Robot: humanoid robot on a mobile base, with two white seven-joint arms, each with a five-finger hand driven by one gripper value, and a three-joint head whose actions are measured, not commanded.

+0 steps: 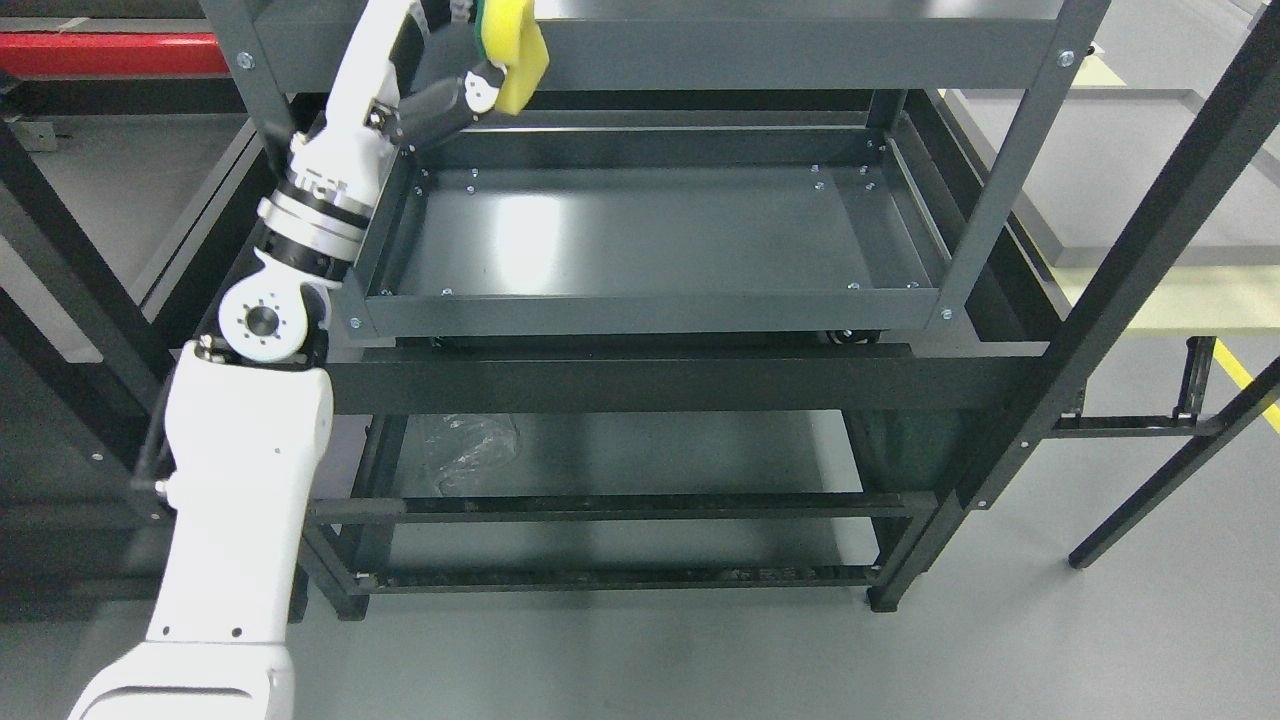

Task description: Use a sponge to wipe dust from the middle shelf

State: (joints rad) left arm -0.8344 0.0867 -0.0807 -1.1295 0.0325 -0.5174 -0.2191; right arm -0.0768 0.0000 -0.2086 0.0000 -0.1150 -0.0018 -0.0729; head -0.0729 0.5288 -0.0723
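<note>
Sponge (512, 45) pinched in left hand (455, 95), held above shelf tray (640, 312), probably poised to wipe; fingers partly cropped.

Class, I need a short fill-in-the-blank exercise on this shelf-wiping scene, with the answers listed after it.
1. The left hand grips a sponge whose colour is ____.
2. The sponge is held ____ the middle shelf, not touching it.
3. The shelf unit's frame is made of dark grey ____.
4. Crumpled clear ____ lies on the lowest level.

Answers: yellow; above; metal; plastic
</note>
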